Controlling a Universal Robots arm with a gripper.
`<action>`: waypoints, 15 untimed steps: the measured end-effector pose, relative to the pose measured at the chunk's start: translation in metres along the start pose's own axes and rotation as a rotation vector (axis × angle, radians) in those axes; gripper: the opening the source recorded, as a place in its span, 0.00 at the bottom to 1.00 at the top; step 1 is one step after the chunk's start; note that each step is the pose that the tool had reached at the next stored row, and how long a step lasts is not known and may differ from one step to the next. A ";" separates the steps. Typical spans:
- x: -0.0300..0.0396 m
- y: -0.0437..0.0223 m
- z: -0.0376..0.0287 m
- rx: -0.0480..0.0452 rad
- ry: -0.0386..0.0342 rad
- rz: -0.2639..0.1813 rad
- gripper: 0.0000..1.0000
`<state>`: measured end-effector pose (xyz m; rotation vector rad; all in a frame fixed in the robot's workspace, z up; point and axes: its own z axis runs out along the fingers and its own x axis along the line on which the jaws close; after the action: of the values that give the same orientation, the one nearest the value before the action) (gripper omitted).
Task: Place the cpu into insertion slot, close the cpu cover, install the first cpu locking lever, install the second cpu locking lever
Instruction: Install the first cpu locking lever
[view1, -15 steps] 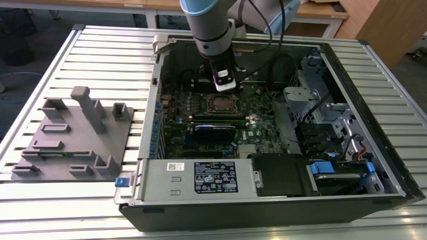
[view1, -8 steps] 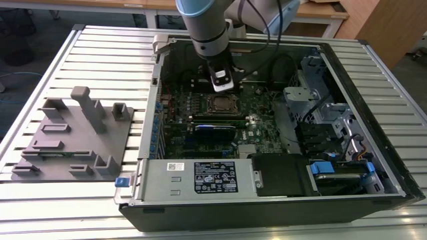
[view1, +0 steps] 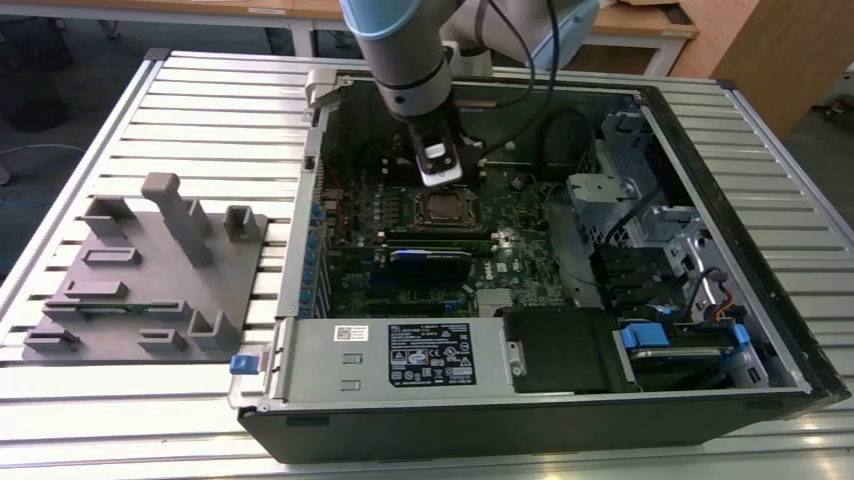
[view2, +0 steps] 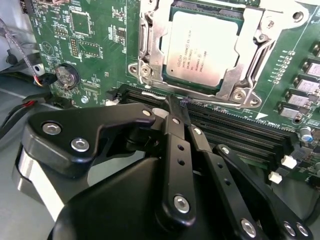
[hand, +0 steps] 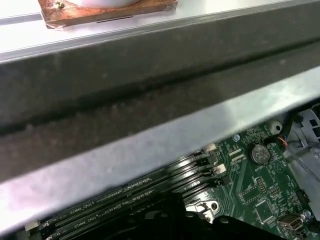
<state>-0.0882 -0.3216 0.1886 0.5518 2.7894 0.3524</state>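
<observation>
hanging over the slot (view1: 441, 208) inside the case (view1: 534, 435), pressing the gripper (view2: 176, 107) fingers together, setting the tips at the cover (view2: 247, 50) edge beside the memory slots (view2: 235, 130). finding the cpu (view2: 202, 50) lying flat in the slot on the green board (view2: 90, 50), framed by the lowered cover.

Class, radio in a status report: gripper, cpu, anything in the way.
Gripper shut, tips at socket edge. Cpu seated, cpu cover down over it. Memory slots beside tips.
</observation>
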 end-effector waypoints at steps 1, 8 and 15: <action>0.0003 -0.0003 0.0006 -0.0011 -0.0021 0.000 0.10; 0.0007 -0.0006 0.0016 -0.0022 -0.0065 -0.001 0.10; 0.0008 -0.0007 0.0020 0.0088 -0.0107 -0.005 0.10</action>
<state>-0.0885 -0.3216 0.1864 0.5463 2.7829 0.3352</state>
